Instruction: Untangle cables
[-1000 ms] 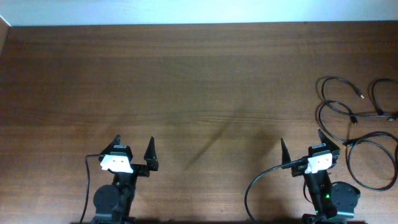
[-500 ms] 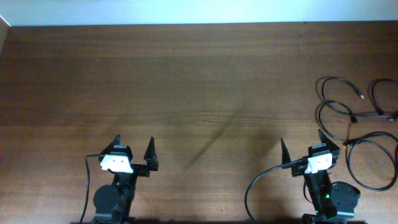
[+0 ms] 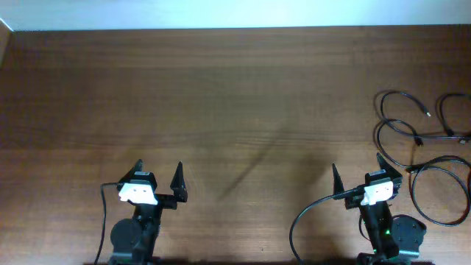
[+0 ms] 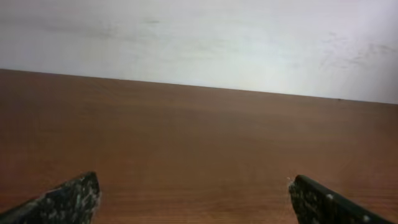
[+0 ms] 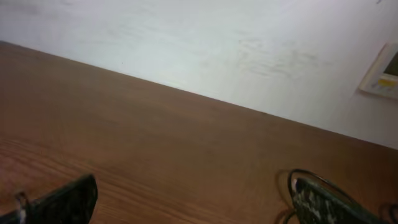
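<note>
Item one: my left claw, two black pointed fingers spread wide apart and gripping nothing, is over the near left part of the dark brown wooden tabletop. Item two: my right claw, fingers likewise spread wide and empty, is at the near right. Item three: the thin black flexible cables, several loops with small plug ends lying overlapped on the wood at the right edge, near my right claw and touched by neither.
</note>
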`<state>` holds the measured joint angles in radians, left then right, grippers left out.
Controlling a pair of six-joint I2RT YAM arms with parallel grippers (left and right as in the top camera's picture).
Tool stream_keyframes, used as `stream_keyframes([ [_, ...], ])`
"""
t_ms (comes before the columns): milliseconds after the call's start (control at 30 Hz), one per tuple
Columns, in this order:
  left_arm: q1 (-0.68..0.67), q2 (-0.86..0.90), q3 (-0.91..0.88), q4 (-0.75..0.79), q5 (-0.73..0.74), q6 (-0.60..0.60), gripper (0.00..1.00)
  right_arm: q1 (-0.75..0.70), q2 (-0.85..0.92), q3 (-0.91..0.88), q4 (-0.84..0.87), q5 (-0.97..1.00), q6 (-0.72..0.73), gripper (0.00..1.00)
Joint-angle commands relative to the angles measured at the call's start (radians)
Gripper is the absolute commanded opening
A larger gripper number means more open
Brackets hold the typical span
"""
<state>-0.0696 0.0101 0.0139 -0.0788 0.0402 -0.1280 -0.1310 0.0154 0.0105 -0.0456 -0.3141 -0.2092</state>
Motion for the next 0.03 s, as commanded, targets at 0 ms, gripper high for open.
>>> stream_keyframes([
  [0, 0.007, -0.005, -0.005, -0.002, -0.003, 0.013, 0.99, 0.009, -0.012, -0.005, -0.007, 0.012, 0.003, 0.99],
])
